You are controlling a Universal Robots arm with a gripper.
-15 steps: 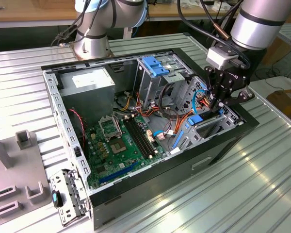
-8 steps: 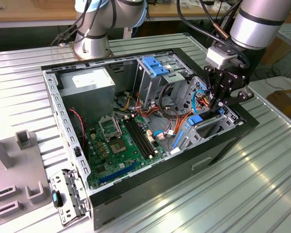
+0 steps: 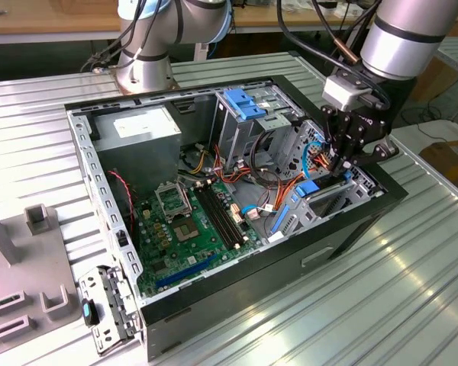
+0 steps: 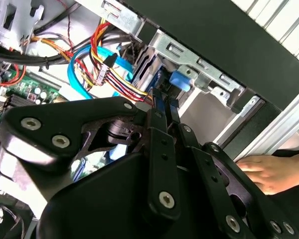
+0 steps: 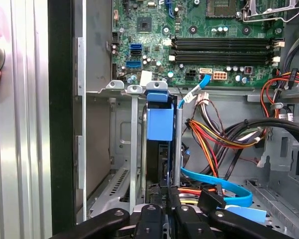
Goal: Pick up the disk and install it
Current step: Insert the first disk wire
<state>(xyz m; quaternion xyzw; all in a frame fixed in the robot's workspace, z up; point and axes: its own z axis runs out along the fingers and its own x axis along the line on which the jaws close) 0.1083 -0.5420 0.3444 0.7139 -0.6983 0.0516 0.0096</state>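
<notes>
The disk (image 5: 158, 154) stands on edge in a metal bay slot at the case's corner, its blue end tab (image 5: 159, 123) facing the motherboard. In the exterior view the disk's blue rail (image 3: 308, 187) shows low in the bay on the exterior view's right. My gripper (image 3: 340, 166) reaches down into that bay from above. In both wrist views its two black fingers (image 5: 162, 195) stand close together, pinched on the disk's thin blue-edged top (image 4: 157, 102). Most of the disk's face is hidden by the bay walls.
The open computer case (image 3: 275, 263) lies on a ribbed metal table. Inside are the motherboard (image 3: 198, 221), a grey power-supply box (image 3: 141, 126), a blue-handled drive cage (image 3: 244, 103) and cable bundles (image 5: 214, 134) beside the bay. A person's hand (image 4: 269, 172) rests outside the case wall.
</notes>
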